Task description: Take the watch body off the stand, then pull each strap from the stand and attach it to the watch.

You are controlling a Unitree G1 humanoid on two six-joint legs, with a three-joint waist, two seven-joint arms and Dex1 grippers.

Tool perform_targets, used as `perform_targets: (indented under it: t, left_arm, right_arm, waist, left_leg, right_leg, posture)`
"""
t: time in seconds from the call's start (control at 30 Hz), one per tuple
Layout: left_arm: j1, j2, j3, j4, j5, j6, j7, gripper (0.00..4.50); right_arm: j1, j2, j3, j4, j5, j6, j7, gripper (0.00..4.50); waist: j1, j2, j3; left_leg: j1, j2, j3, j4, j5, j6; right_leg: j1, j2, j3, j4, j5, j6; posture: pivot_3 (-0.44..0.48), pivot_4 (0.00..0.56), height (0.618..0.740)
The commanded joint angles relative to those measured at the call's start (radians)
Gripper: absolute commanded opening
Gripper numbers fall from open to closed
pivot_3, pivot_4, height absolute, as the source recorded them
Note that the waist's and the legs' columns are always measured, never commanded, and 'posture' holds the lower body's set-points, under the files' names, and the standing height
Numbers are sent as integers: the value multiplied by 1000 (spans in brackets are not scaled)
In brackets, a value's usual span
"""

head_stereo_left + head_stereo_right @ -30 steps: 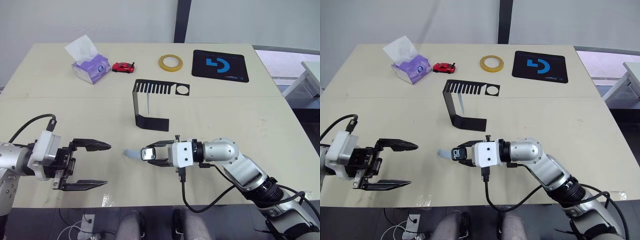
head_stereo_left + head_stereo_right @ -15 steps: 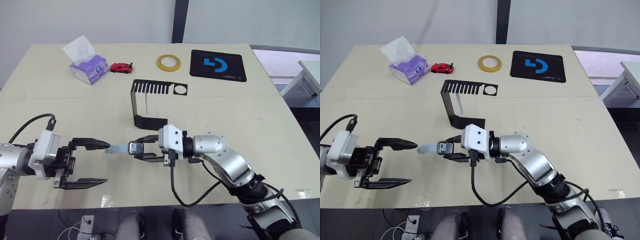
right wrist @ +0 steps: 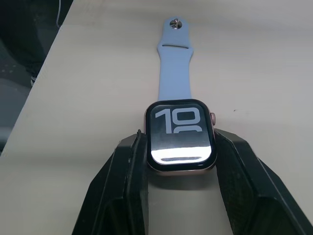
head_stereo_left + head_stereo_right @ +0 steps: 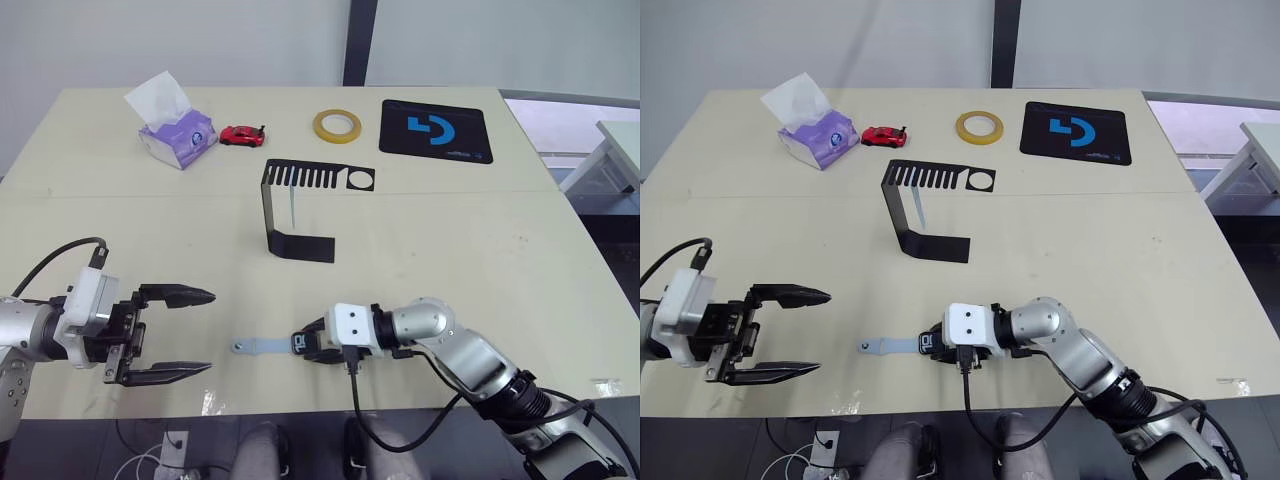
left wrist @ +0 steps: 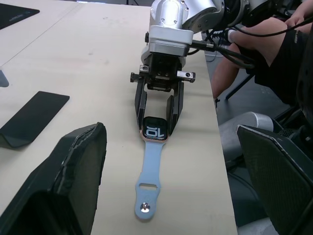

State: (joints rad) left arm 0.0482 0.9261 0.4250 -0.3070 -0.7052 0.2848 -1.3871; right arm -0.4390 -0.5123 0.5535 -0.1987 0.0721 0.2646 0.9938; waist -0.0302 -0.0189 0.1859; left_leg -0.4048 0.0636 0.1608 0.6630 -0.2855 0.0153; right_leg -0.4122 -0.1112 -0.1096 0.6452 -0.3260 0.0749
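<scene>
I see the watch body point(image 3: 181, 134) pinched between my right gripper point(image 4: 308, 345) fingers, forearm low over the table, its strap point(image 4: 265, 346) running toward nine o'clock, where my left gripper point(image 4: 178, 332) gapes wide.

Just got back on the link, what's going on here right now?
The right gripper is shut on the watch body, which rests face-up on the table near the front edge. One strap is already on it, lying flat toward the left gripper, which hovers open beside it. The second strap hangs from the stand, not yet pulled.
</scene>
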Motion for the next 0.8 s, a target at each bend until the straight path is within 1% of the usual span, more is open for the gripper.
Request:
perform_targets:
  t: [0.03, 0.13, 0.2, 0.27, 0.33, 0.43, 0.57, 0.67, 0.7, 0.8]
  left_arm:
    - [1, 3, 21, -32, -12, -5, 11, 4500]
    - [2, 4, 21, -33, -14, -3, 13, 4500]
    - [5, 3, 19, -32, -13, -4, 15, 4500]
    - [7, 1, 16, -31, -10, -6, 16, 4500]
    - [10, -2, 17, -34, -8, -8, 22, 4500]
    - [25, -6, 35, -23, 0, -16, 30, 4500]
    - [80, -25, 81, 13, 29, -51, 50, 4500]
    - [133, -88, 147, 67, 64, -104, 119, 4500]
    - [150, -106, 165, 76, 74, -117, 139, 4500]
    - [194, -165, 219, 115, 107, -171, 202, 4500]
  right_arm:
    - [28, -11, -15, -29, -6, -3, 10, 1572]
    - [39, -5, -33, -46, 7, 33, 4, 1572]
    - [42, 3, -44, -57, 15, 49, -5, 2606]
    - [44, -5, -47, -78, 23, 64, 10, 3450]
    - [49, -9, -68, -89, 28, 46, 8, 4445]
    - [59, -44, -152, -106, 65, -5, 28, 4484]
    - [122, -125, -326, -104, 177, -59, 72, 4484]
    - [232, -145, -528, -41, 294, -227, 125, 4484]
    - [266, -146, -581, -31, 334, -235, 133, 4484]
    - [366, -171, -707, 18, 345, -308, 131, 4484]
  waist:
    - [0, 0, 0]
    - [0, 0, 0]
    - [0, 0, 0]
    - [0, 0, 0]
    - [0, 0, 0]
    - [1, 0, 0]
    - [3, 0, 0]
    - [4, 0, 0]
    - [4, -1, 0]
    - [4, -1, -1]
  left_leg:
    - [0, 0, 0, 0, 0, 0]
    - [0, 0, 0, 0, 0, 0]
    - [0, 0, 0, 0, 0, 0]
    - [0, 0, 0, 0, 0, 0]
    - [0, 0, 0, 0, 0, 0]
    - [0, 0, 0, 0, 0, 0]
    - [0, -1, 0, 0, 0, 0]
    - [0, 0, 0, 0, 0, 1]
    - [1, 0, 0, 0, 0, 1]
    - [2, 0, 0, 0, -1, 1]
  right_leg:
    - [0, 0, 0, 0, 0, 0]
    - [0, 0, 0, 0, 0, 0]
    - [0, 0, 0, 0, 0, 0]
    - [0, 0, 0, 0, 0, 0]
    - [0, 0, 0, 0, 0, 0]
    - [0, 0, 0, 0, 0, 0]
    - [0, 0, 0, 0, 0, 0]
    - [1, 0, 0, -1, 0, 0]
    - [2, 0, 0, -1, 0, 0]
    - [3, 0, 0, -1, 0, 0]
  posture:
    - [0, 150, 740]
    - [0, 150, 740]
    - [0, 150, 740]
    - [0, 150, 740]
    - [0, 150, 740]
    - [0, 150, 740]
    - [0, 150, 740]
    - [0, 150, 740]
    - [0, 150, 740]
    - [0, 150, 740]
